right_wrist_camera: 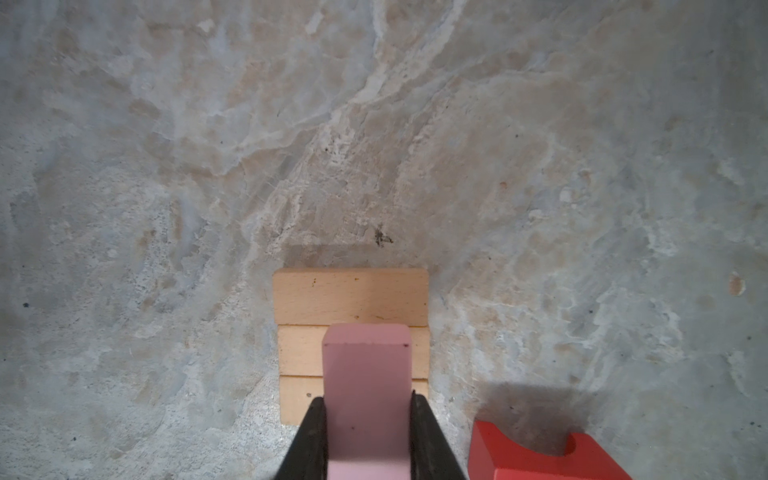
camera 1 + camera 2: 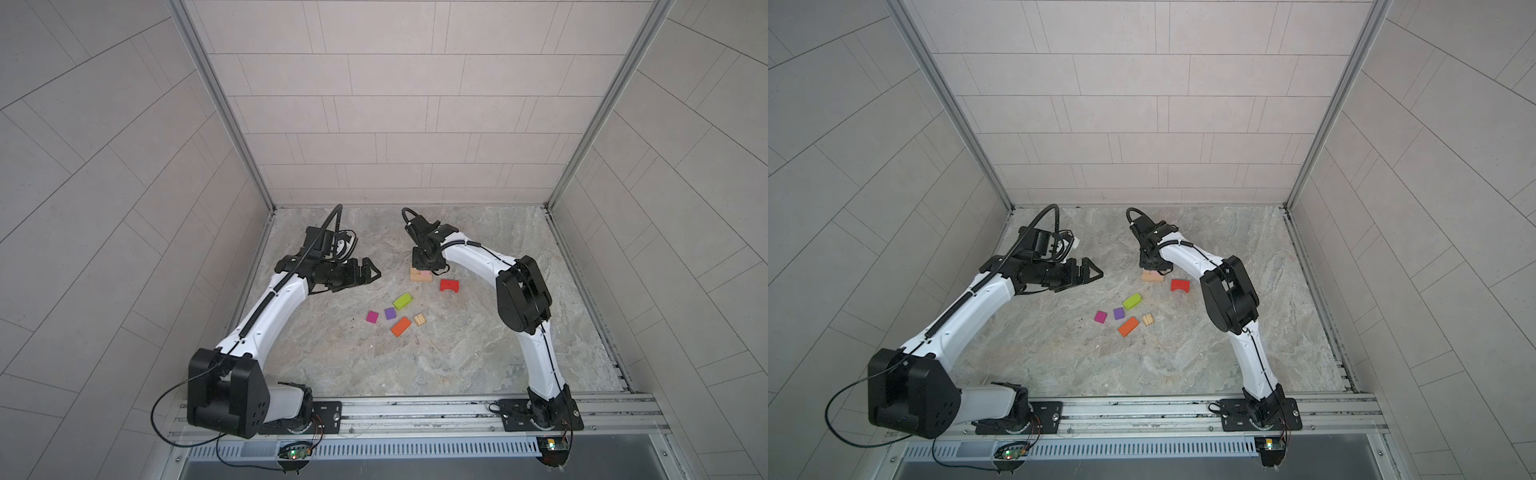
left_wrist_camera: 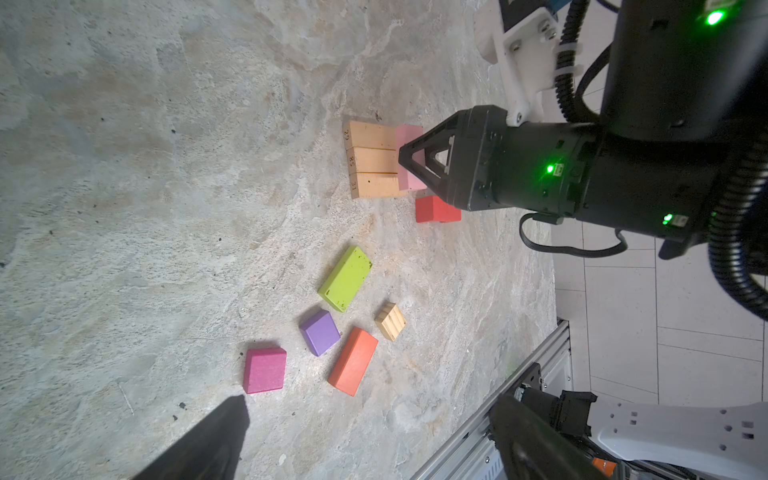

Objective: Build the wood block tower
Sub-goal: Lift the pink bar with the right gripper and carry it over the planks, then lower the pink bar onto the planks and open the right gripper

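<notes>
Pink block (image 1: 365, 365) clamped in R tool (image 1: 368, 400) over tan bars (image 1: 351, 295); L tool (image 2: 370, 269) agape, clear.

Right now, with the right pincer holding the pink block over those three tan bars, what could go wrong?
The shut right pincer holds the pink rectangular wood block toward one edge of the three tan wood bars; released there it might tip off. The bars lie loose side by side, so pressing down could spread them. The red wooden arch block lies close by; the opening pincer could nudge it.
</notes>
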You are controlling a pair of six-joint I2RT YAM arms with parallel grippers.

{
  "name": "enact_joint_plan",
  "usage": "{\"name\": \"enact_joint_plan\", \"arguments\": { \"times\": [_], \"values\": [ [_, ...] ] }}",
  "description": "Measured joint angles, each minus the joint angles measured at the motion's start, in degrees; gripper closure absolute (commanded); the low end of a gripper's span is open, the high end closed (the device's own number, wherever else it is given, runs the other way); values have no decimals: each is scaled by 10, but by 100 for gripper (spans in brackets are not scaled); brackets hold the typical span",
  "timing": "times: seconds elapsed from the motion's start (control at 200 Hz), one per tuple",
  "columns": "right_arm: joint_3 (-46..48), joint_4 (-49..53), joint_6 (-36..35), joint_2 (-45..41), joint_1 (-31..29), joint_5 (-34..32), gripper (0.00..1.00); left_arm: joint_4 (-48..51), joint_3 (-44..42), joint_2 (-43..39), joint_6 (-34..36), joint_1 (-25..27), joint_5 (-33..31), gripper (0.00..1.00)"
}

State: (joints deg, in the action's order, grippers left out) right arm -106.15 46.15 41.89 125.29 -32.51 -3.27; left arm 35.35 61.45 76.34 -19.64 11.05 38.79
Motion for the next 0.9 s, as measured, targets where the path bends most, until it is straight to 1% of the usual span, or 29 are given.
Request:
{"name": "enact_joint_plan", "arguments": {
  "times": [0.896],
  "values": [
    [-13, 4, -1, 26, 4, 2, 83, 0, 0, 0, 0, 0, 2, 2]
  ]
}}
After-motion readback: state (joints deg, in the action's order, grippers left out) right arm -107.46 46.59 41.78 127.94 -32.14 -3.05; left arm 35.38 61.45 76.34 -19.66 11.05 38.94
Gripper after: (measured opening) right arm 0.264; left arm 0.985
